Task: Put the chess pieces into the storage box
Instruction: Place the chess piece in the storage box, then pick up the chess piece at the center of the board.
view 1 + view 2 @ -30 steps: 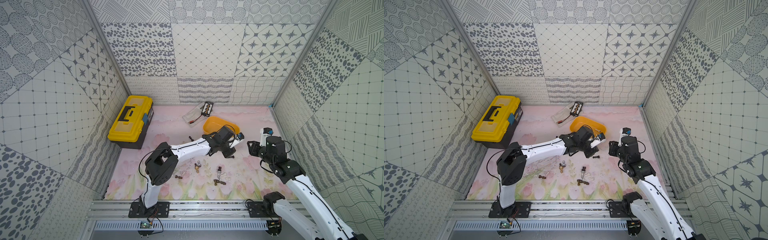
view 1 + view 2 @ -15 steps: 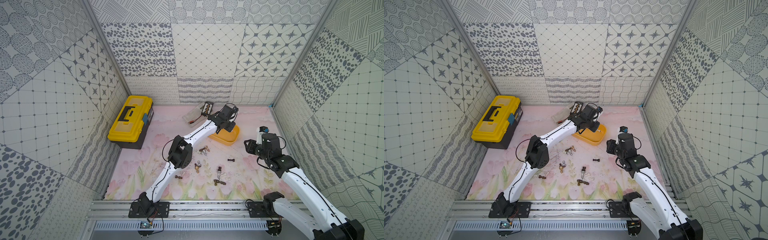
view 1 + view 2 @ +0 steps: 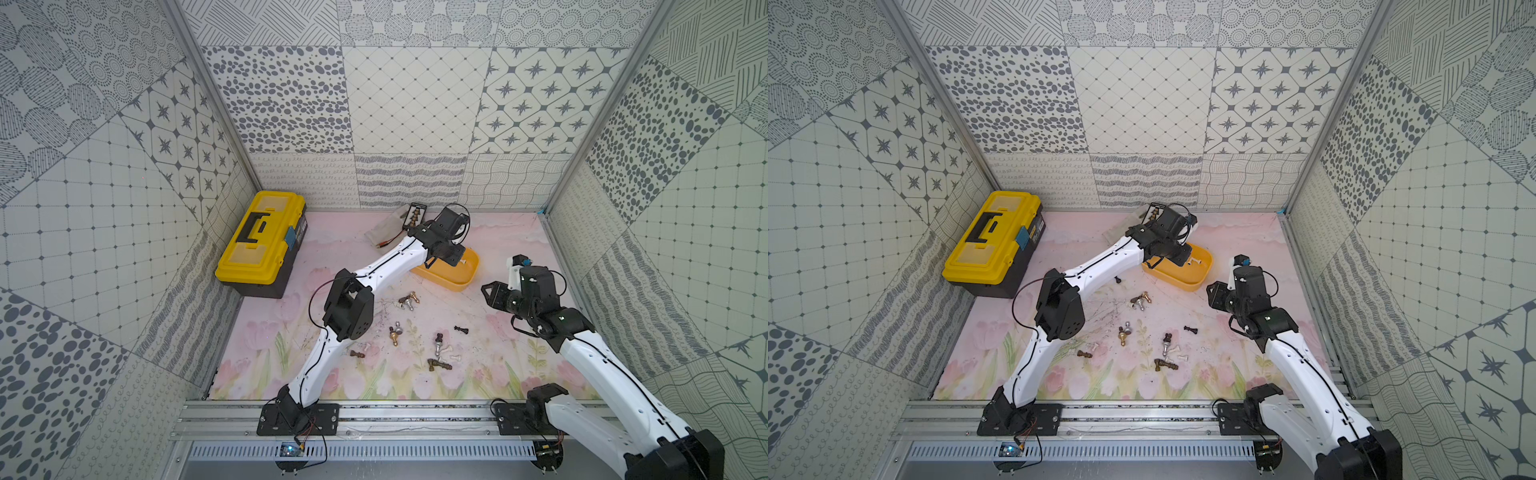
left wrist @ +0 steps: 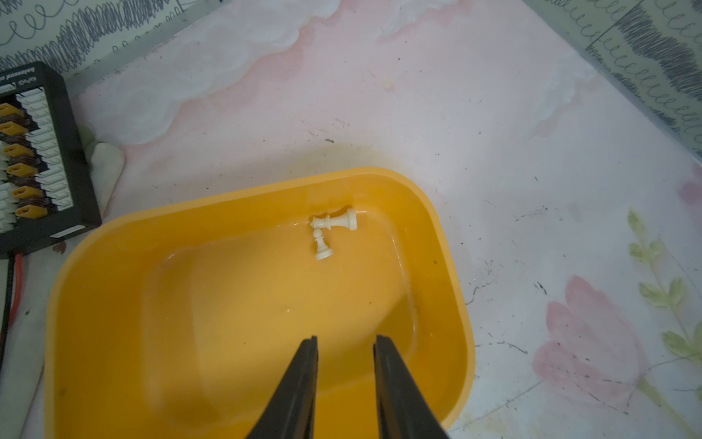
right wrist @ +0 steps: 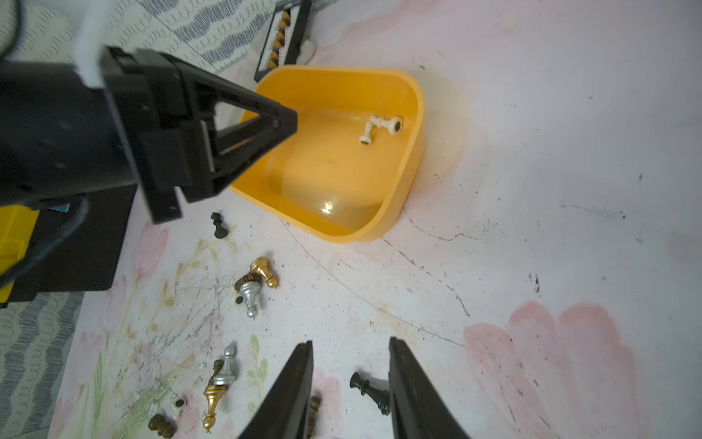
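Observation:
The storage box [image 3: 469,275] [image 3: 1200,279] is a shallow orange tray at the back of the table. Two white chess pieces [image 4: 336,220] [image 5: 385,123] lie on their sides inside it, against its far wall. My left gripper [image 4: 345,338] [image 3: 453,257] hangs open over the box [image 4: 114,228] with nothing between its fingers. My right gripper [image 5: 351,342] [image 3: 488,291] is open above the table, right of the box [image 5: 414,152]. A black piece [image 5: 370,389] [image 3: 461,330] lies on the table below its fingers, untouched. Several gold, silver, bronze, white and black pieces [image 3: 409,299] [image 5: 254,283] lie scattered mid-table.
A large yellow toolbox [image 3: 259,243] stands at the back left. A small black case with gold inserts [image 4: 38,152] [image 3: 415,214] lies just behind the box. Another black piece [image 5: 218,226] lies by the box's near-left corner. Patterned walls close in three sides.
My left arm has swung from the middle of the table back over the storage box, and its jaws have opened. My right gripper has shifted slightly and opened a little wider.

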